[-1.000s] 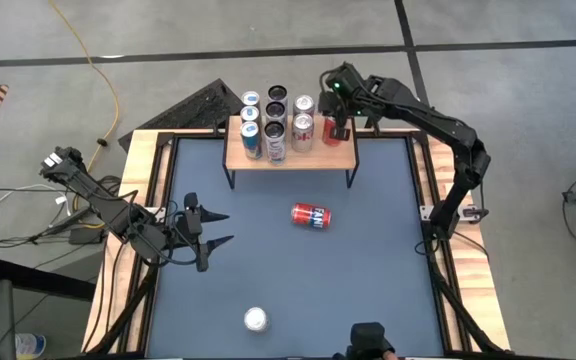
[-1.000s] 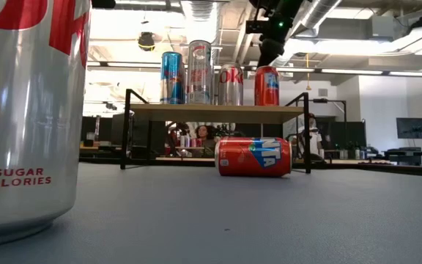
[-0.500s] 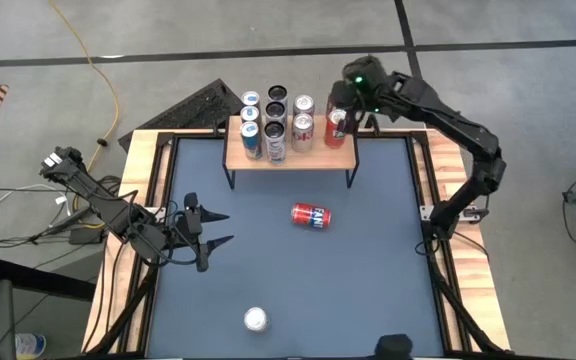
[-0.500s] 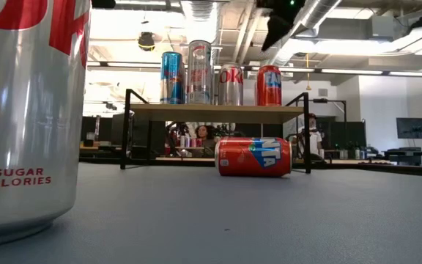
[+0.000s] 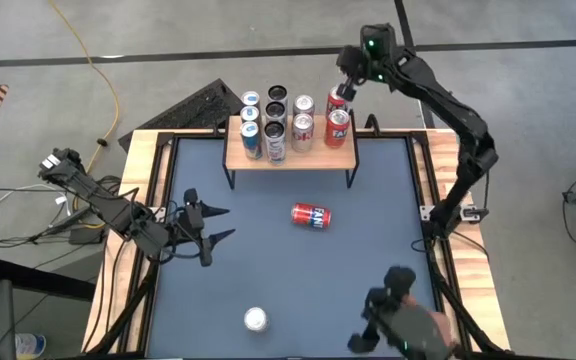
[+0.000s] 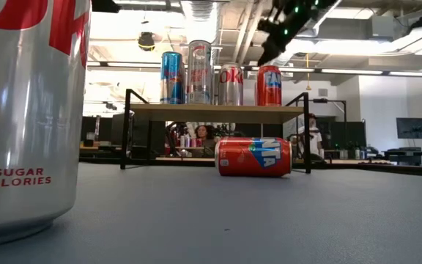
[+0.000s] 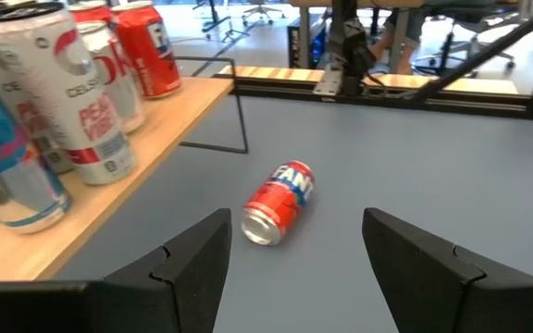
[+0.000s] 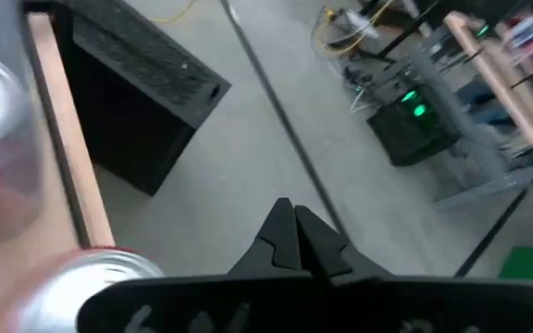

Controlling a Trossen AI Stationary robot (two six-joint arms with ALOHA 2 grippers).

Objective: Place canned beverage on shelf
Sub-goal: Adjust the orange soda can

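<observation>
Right gripper [image 5: 344, 88] empty, fingers pressed together, raised beyond the shelf [image 5: 290, 155]. Red can [image 5: 338, 125] upright at the shelf's right end, apparently untouched. Left gripper [image 5: 220, 224] jaws wide, hovering at table's left. Fanta can [image 5: 311, 216] lies mid-table.

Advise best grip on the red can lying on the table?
Grip the red can across its round middle, coming straight down. It lies on its side, ends pointing left and right, with bare table around it. The open left gripper is nearest; set its fingers across the can's length.
</observation>
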